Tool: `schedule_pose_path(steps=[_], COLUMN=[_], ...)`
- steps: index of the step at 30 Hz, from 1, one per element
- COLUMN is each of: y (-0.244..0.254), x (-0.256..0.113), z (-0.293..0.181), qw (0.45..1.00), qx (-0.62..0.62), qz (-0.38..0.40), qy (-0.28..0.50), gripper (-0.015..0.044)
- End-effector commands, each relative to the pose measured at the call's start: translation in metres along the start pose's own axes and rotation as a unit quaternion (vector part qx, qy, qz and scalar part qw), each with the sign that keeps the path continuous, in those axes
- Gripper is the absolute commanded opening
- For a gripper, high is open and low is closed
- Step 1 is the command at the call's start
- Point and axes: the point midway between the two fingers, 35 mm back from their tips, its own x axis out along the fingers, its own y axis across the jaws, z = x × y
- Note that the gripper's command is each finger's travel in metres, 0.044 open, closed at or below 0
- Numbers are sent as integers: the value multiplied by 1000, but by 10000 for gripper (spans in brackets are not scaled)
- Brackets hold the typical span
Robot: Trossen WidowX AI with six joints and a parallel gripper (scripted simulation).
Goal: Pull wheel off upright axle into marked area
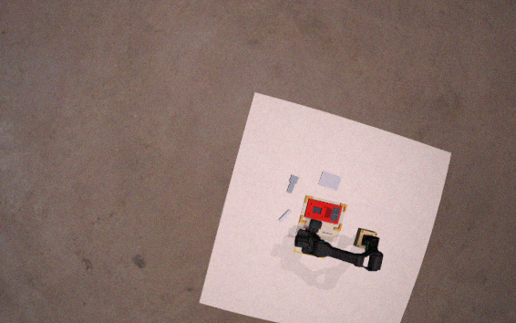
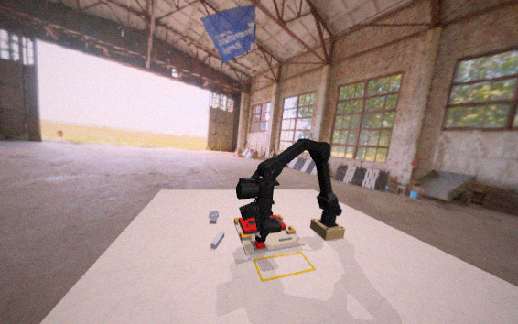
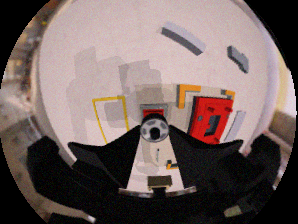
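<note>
your black gripper [image 2: 261,237] [image 3: 154,127] was part-open, clamped on the grey-rimmed black wheel [image 3: 148,132]; a slanted pull could have jammed it on the axle beneath.

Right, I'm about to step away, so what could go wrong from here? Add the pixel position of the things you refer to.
The gripper [image 2: 261,238] [image 3: 154,127] is shut on the wheel [image 3: 148,134], right over the small red block [image 2: 260,245] [image 3: 153,112], so the wheel might bind on the axle. The marked area [image 2: 285,278] [image 3: 109,98] is close beside the board [image 2: 249,249], so the wheel could land across its yellow outline.
</note>
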Motion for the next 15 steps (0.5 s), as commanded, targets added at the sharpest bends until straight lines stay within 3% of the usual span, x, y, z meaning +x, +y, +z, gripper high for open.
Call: schedule_pose_path(steps=[1,15], y=[0,0], x=[-5,-10], z=[0,0], qw=[1000,1000], qx=[0,0], qz=[0,0], qy=[-1,-1], gripper=[0,0])
